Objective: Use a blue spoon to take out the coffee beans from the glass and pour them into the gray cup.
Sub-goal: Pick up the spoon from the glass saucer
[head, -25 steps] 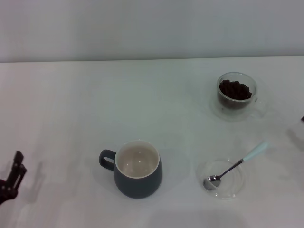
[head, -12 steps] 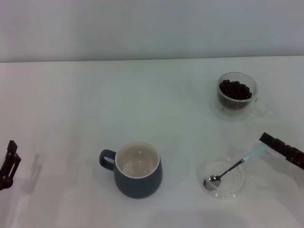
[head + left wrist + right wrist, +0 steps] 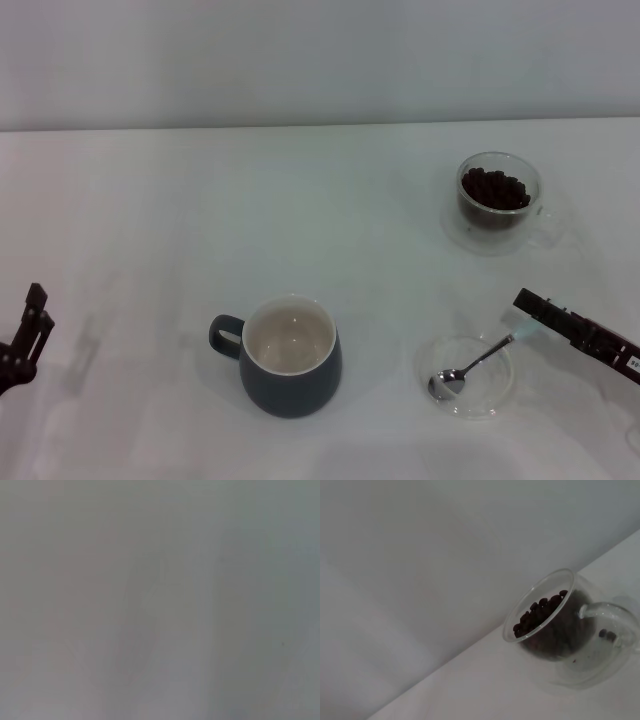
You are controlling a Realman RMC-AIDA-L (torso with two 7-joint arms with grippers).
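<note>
The blue spoon lies in a flat clear saucer at the front right, with its silver bowl toward the cup. My right gripper reaches in from the right edge, its dark tip right over the spoon's pale blue handle end. The glass holding the coffee beans stands at the back right. It also shows in the right wrist view, with the beans heaped inside. The gray cup stands empty at the front centre, handle to the left. My left gripper sits at the far left edge.
The white table runs back to a pale wall. The left wrist view shows only a blank pale surface.
My right gripper has come in from the right edge and moved left until its tip is over the spoon's handle end. The left gripper has shifted slightly at the left edge.
</note>
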